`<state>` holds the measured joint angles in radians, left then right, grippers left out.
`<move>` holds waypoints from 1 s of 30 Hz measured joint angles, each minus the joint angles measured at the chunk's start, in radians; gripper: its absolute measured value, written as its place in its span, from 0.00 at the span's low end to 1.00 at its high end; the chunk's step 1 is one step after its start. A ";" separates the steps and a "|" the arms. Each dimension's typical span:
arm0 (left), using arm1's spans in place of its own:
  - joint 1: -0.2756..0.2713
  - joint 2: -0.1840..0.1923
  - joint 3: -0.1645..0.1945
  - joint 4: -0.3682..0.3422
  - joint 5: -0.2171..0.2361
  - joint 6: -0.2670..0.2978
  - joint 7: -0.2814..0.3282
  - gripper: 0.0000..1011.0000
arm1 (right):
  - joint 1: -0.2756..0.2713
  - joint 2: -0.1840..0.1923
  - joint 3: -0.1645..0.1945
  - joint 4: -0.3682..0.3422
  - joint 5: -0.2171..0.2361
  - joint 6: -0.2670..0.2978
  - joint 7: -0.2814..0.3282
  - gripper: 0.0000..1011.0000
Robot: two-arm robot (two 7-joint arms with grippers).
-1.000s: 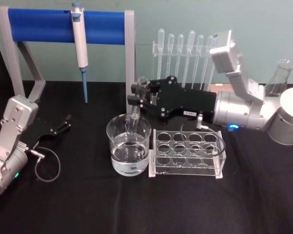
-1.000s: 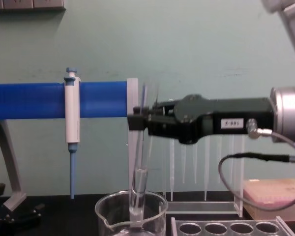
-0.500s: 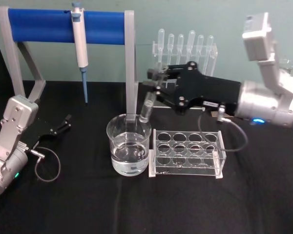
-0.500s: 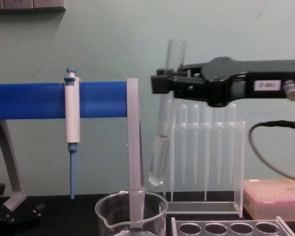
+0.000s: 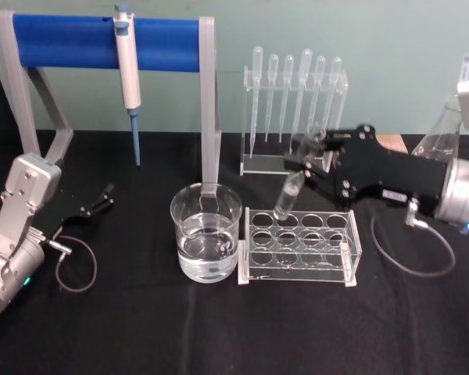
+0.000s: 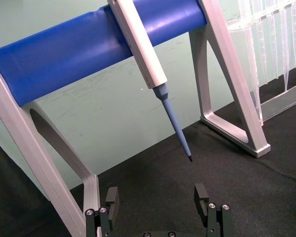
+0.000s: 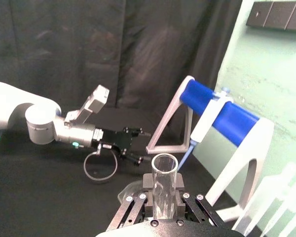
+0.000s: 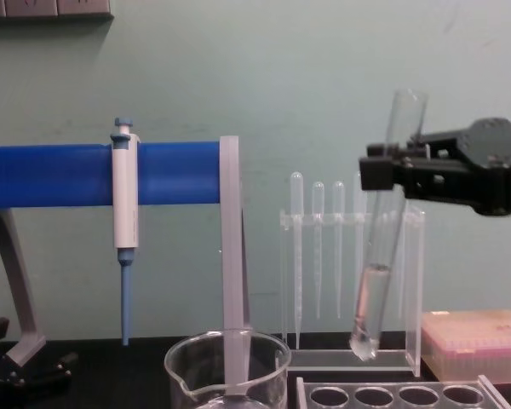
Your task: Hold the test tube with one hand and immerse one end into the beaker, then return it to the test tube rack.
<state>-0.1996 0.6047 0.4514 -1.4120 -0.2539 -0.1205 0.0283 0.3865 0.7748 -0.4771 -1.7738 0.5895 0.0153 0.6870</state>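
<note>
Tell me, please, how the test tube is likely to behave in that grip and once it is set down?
The test tube looks like thin clear glass, so probably stiff, light and fragile. Its smooth wall, wet near the bottom, may slip in the right gripper, which is shut on it near the rim. Being round, it would likely roll on the table; the rack suits it better.

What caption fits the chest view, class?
Right gripper holds the tilted test tube above the rack, right of the beaker.

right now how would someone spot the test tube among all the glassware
Look above the clear tube rack right of the beaker. The right gripper holds the test tube tilted over it, jaws shut near the rim. Unlike the thin bulb-topped pipettes behind, it is wide and round-bottomed.
</note>
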 joint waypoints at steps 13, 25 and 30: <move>0.000 0.000 0.000 0.000 0.000 0.000 0.000 0.99 | -0.073 0.016 0.027 0.005 -0.005 -0.018 -0.007 0.23; 0.000 0.000 0.000 0.000 0.000 0.000 0.000 0.99 | -0.085 -0.011 0.031 0.046 -0.031 -0.024 -0.008 0.23; 0.000 0.000 0.000 0.000 0.000 0.000 0.000 0.99 | -0.084 -0.021 0.028 0.059 -0.043 -0.026 -0.009 0.23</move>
<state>-0.1995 0.6047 0.4514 -1.4120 -0.2539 -0.1205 0.0283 0.3022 0.7541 -0.4488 -1.7145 0.5460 -0.0110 0.6779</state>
